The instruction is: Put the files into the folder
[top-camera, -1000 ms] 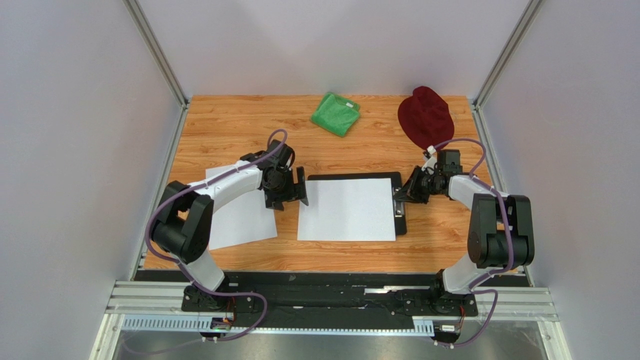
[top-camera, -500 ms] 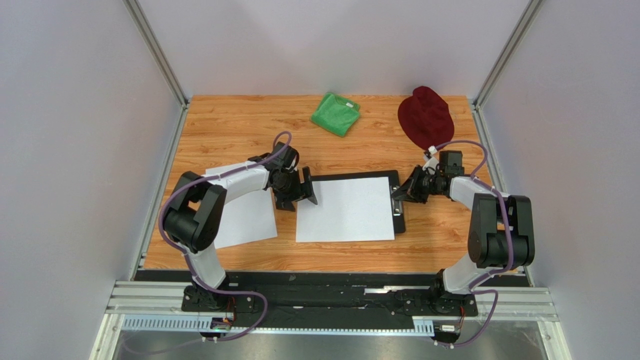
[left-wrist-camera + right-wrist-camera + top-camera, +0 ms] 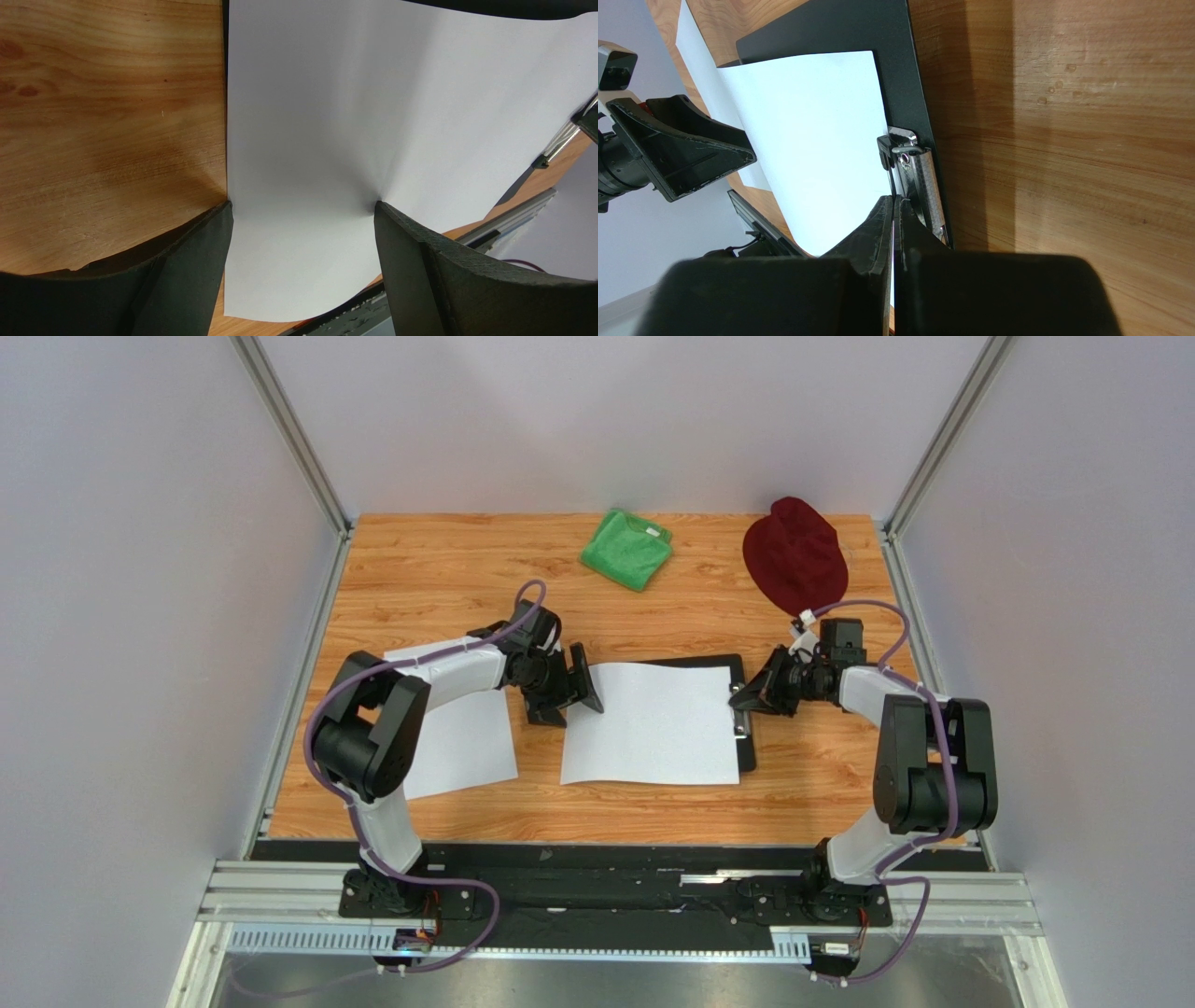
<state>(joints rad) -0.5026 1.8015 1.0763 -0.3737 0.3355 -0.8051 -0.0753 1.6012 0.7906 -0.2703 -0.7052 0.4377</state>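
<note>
One white sheet of the files (image 3: 652, 724) lies on the black folder (image 3: 701, 662), its right edge by the silver clip (image 3: 924, 189). My left gripper (image 3: 568, 693) stands open at the sheet's left edge. In the left wrist view both fingertips (image 3: 221, 217) touch the sheet (image 3: 351, 126), which bows up between them. My right gripper (image 3: 896, 203) is shut, its tips pressed on the clip's lever at the folder's right end (image 3: 878, 35). A second sheet (image 3: 456, 742) lies flat under the left arm.
A green cloth (image 3: 627, 548) and a dark red hat (image 3: 794, 553) lie at the back of the wooden table (image 3: 421, 574). Grey walls and metal posts stand on both sides. The black rail with the arm bases (image 3: 617, 875) runs along the near edge.
My left gripper has swung right to the sheet's left edge and narrowed a little. The sheet has slid slightly right toward the clip. The right arm has not moved.
</note>
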